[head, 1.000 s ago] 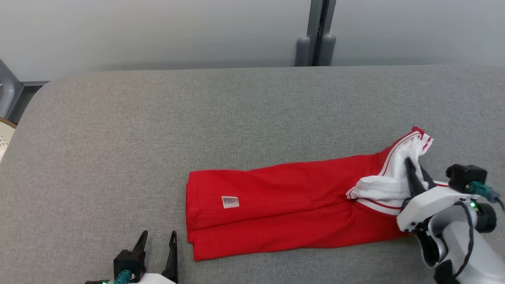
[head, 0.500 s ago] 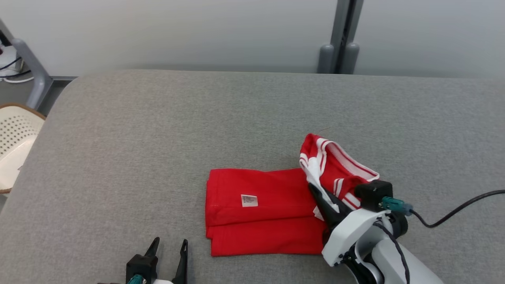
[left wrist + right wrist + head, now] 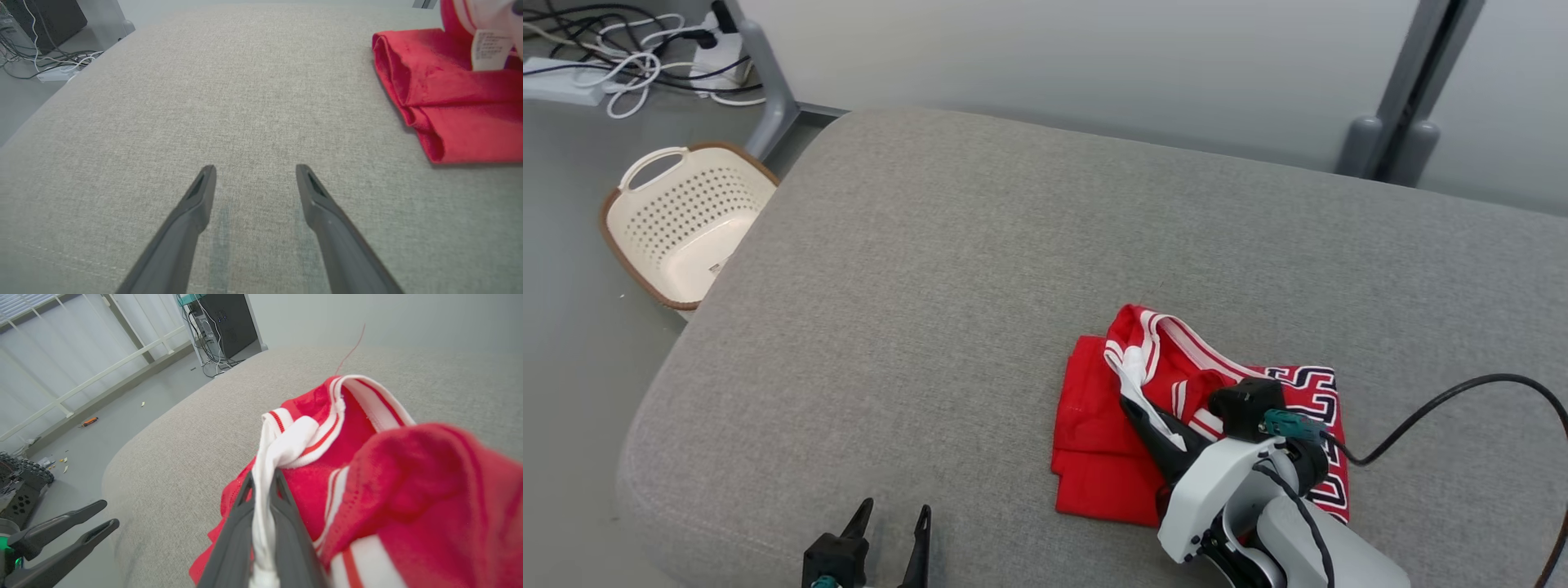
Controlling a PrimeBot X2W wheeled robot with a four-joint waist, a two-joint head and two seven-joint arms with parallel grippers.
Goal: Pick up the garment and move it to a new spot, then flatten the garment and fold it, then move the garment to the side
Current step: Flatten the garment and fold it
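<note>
I have the right hand (image 3: 1129,402) clenched on the white striped trim (image 3: 286,445) of the garment (image 3: 1090,425), the trim pinched between both fingers and lifted off the rest of the cloth. The garment itself is a red folded stack lying on the grey bench (image 3: 931,286), toward the right and near side, with dark lettering (image 3: 1311,384) showing on its right part and a white label (image 3: 488,49) hanging over the red in the left wrist view. The left hand (image 3: 894,510) is released, fingers spread with bare bench between them (nothing in it), and it sits near the front edge, well apart from the garment's folded left edge. Open room is plentiful: the whole left half of the bench and the broad far strip up to the wall are bare fabric. The bench's left edge is rounded and runs diagonally away from me, dropping to the floor. On the floor just beside that edge stands a cream perforated basket (image 3: 613,224) with a brown rim; on its bottom I see only a small pale scrap I cannot identify. Beyond it, cables (image 3: 621,57) sprawl around a grey post (image 3: 768,90). A black cable (image 3: 1445,400) loops off the right arm across the bench to the garment's right.
</note>
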